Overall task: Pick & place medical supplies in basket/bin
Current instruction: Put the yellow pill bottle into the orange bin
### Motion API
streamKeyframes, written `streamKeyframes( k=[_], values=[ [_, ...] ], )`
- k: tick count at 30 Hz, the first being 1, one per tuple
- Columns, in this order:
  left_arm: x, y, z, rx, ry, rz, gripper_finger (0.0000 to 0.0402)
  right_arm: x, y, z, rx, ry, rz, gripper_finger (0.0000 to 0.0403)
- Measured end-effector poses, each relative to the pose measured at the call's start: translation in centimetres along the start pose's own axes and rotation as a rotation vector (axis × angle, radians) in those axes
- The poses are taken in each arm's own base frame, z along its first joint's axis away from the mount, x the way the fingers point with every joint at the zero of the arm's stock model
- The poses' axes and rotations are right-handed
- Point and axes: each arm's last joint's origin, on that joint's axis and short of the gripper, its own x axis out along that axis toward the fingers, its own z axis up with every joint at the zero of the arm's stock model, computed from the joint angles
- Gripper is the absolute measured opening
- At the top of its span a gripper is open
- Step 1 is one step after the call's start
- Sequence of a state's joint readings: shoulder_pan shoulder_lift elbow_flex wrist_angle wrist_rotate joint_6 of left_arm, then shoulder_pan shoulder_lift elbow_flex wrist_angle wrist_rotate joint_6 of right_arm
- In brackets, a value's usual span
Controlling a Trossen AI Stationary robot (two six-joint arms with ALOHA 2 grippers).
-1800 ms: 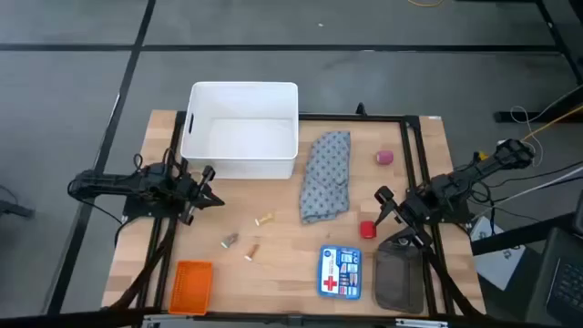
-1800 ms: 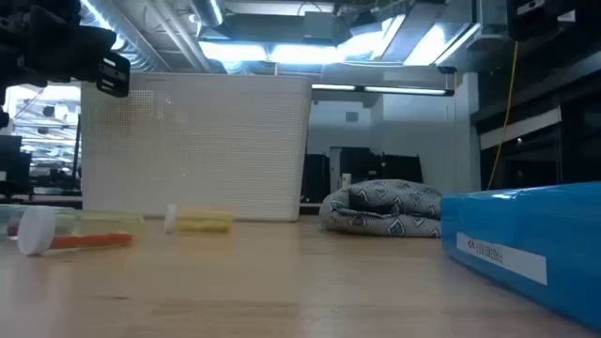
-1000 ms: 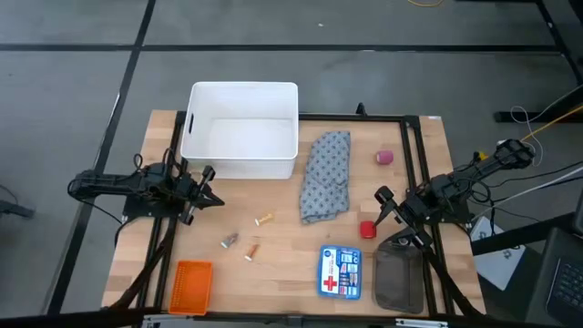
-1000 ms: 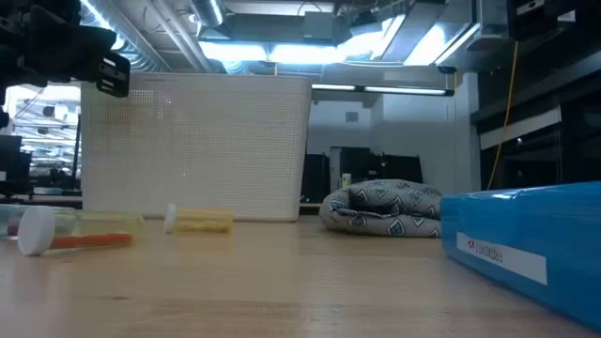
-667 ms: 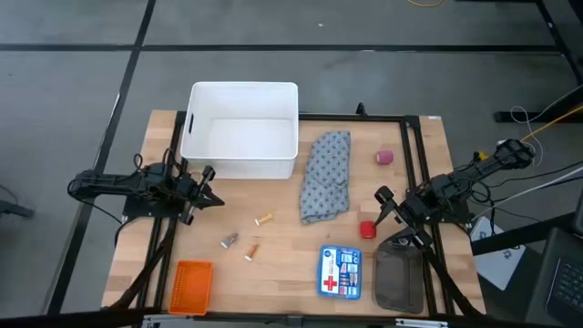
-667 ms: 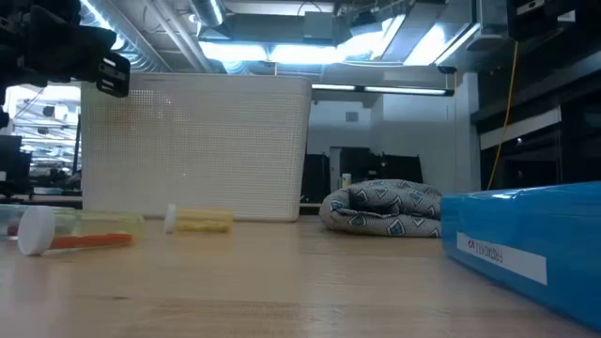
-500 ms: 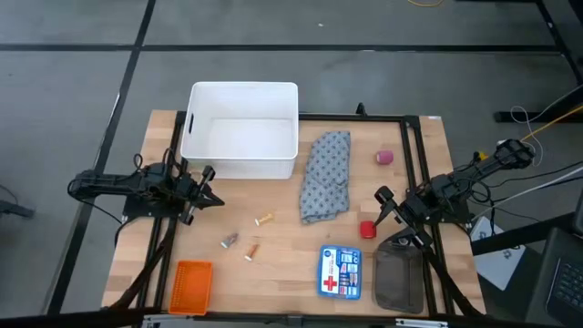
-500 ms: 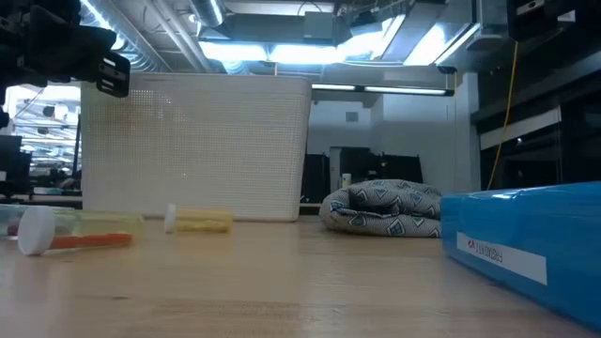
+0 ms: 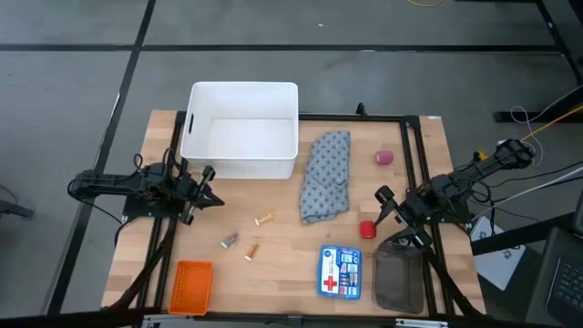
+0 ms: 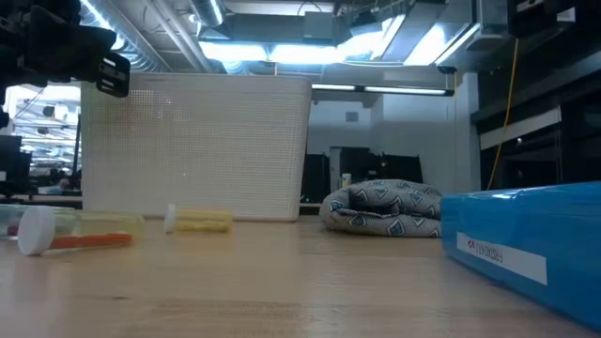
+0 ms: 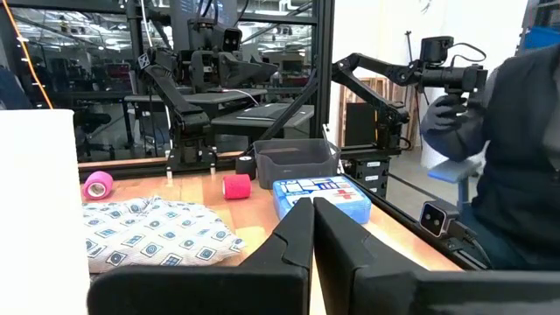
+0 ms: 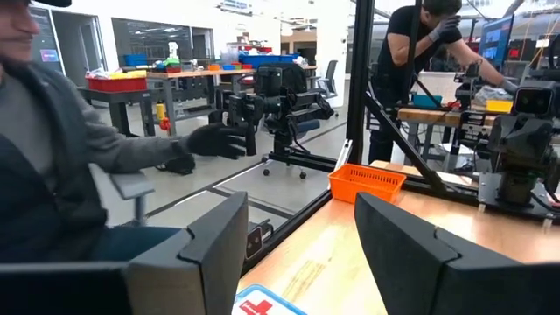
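In the high view the grey-blue patterned cloth [image 9: 328,175] lies flat beside the white bin [image 9: 241,141]. A pink roll [image 9: 384,157] and a red roll [image 9: 368,230] stand to its right. Three small tan vials [image 9: 264,220], [image 9: 230,240], [image 9: 252,249] lie toward the near edge. My left gripper [image 9: 211,191] hovers, shut, near the bin's near left corner; its wrist view shows cloth [image 11: 149,232], pink roll [image 11: 98,185] and red roll [image 11: 236,186]. My right gripper [image 9: 387,216] is open just right of the red roll, touching nothing.
A blue first-aid box [image 9: 340,271], an orange basket [image 9: 192,285] and a grey tray [image 9: 399,273] sit along the near edge. Black frame bars cross the table on both sides. People show beyond the table: a sleeve [image 11: 516,131] and a gloved hand [image 12: 214,140].
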State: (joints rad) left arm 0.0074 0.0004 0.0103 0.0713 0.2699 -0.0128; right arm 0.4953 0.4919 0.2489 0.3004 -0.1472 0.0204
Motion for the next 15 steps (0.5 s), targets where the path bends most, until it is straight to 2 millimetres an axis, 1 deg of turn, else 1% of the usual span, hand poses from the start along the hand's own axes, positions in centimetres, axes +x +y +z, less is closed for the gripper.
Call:
streamKeyframes(
  k=[6,10,15],
  values=[
    [0.0,0.01,0.01,0.003,-0.001,0.002,0.0006,0.0,0.0,-0.01,0.05,0.001,0.0,0.0212],
    [0.0,0.05,0.18,0.058,-0.018,0.016,0.0006,0.0,-0.03,0.02,0.047,-0.002,-0.011,0.0212],
    [0.0,0.03,0.28,0.104,-0.028,0.011,0.0006,-0.06,-0.54,0.29,0.045,-0.038,-0.189,0.0212]
  ],
)
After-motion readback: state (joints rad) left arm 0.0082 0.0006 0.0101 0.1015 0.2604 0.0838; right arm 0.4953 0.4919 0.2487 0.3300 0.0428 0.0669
